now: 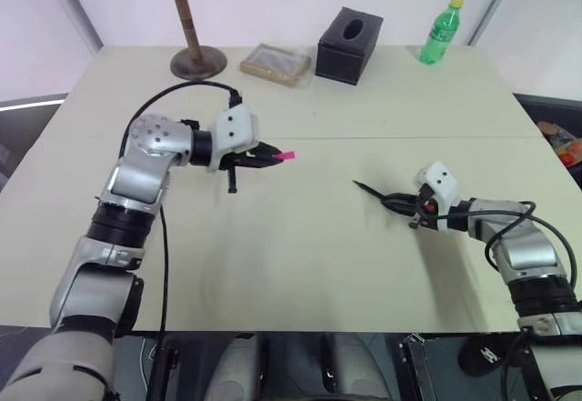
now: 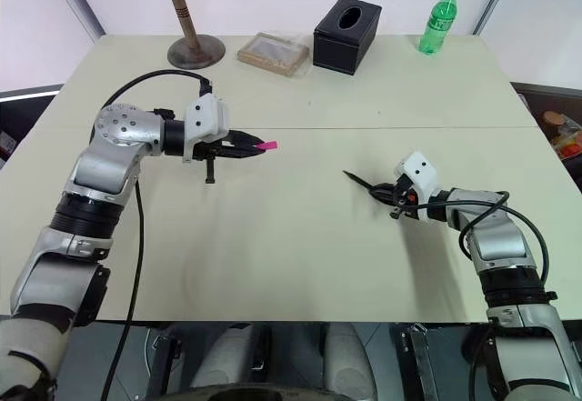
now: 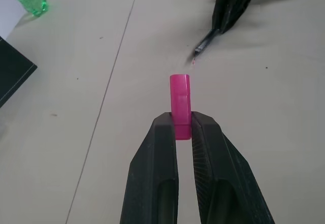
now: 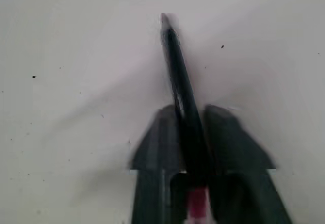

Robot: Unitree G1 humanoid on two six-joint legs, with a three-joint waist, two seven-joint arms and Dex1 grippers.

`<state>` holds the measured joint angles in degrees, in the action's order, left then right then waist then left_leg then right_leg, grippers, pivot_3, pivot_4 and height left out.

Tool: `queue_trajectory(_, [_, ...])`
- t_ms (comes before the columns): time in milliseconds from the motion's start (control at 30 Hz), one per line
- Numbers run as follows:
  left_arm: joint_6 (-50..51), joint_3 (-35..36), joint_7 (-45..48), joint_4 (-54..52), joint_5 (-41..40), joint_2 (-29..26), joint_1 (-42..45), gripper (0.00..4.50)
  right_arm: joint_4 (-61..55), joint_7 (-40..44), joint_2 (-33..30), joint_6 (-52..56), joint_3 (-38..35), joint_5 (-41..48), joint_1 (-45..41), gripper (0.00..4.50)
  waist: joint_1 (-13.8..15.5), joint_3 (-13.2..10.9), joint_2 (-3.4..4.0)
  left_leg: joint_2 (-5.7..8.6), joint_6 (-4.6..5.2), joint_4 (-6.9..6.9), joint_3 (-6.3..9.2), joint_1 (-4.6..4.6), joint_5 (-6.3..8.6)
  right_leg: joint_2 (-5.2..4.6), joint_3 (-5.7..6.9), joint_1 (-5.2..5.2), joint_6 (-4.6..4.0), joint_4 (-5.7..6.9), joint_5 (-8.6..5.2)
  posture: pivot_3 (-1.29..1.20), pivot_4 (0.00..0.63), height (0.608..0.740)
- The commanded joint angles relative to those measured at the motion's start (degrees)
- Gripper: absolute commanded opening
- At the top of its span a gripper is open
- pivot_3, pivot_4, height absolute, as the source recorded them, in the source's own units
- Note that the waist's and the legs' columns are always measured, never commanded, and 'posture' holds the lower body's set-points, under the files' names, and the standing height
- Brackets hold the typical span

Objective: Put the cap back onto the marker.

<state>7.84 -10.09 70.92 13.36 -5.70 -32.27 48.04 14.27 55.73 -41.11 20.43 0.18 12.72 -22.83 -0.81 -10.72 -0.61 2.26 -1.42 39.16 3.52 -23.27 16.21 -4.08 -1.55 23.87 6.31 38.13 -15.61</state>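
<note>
Holding both parts — left gripper [image 1: 265,155] clamps cap [image 1: 285,155] at frame centre-left, right gripper [image 1: 400,203] pinches marker [image 1: 371,189] lower right, tip aimed toward cap. Parts well apart. Next: bring together, align tip with cap opening — likely fiddly.

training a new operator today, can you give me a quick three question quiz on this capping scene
1. True or false: the left end effector is shut on the cap.
2. Which end effector has the marker between its fingers? A left, B right, C neither.
3. Fill in: the green bottle stands at the table's far edge, to the right of the black ______.

Key: 1 true. 2 B, the right end effector. 3 tissue box.
</note>
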Motion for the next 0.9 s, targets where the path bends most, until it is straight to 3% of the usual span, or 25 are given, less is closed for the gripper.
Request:
queue_trajectory(33, [-0.95, 0.78, -0.11, -0.92, -0.99, -0.35, 1.31, 0.0, 1.19, 0.8, 0.09, 0.62, 1.08, -0.78, 1.27, 0.05, 0.0, 0.0, 0.0, 0.0, 0.0, 0.0, 0.0, 0.0, 0.0, 0.0, 0.0, 0.0, 0.0, 0.0, 0.0, 0.0, 0.15, 0.74])
queue_trajectory(300, [-2.29, 0.83, -0.18, 2.62, -1.77, 1.28, 1.58, 0.0, -2.75, -0.27, -0.96, 1.08, 0.58, -1.34, 2.25, 0.05, 0.08, 0.01, -0.01, 0.0, 0.0, 0.0, 0.01, 0.03, 0.0, -0.01, 0.0, -0.05, 0.0, 0.0, 0.0, 0.0, 0.15, 0.74])
queue_trajectory(500, [-6.4, -0.28, 1.99, 9.98, -2.44, 4.94, 3.71, 0.0, -16.45, -1.29, -6.34, 3.47, -2.01, -1.78, 6.06, 0.05, 0.47, 0.0, 0.0, 0.04, 0.0, 0.01, 0.02, -0.01, 0.0, -0.04, 0.02, -0.04, 0.0, -0.03, 0.0, 0.0, 0.15, 0.74])
queue_trajectory(900, [-26.73, -3.45, 8.9, 30.27, 1.77, 10.85, 11.4, 0.0, -41.16, 0.32, -16.01, 16.02, -9.54, 6.07, 9.49, 0.05, 0.19, -0.02, -0.01, 0.01, 0.01, 0.01, 0.01, -0.03, 0.01, -0.01, 0.03, -0.01, 0.0, -0.04, 0.0, 0.0, 0.15, 0.74])
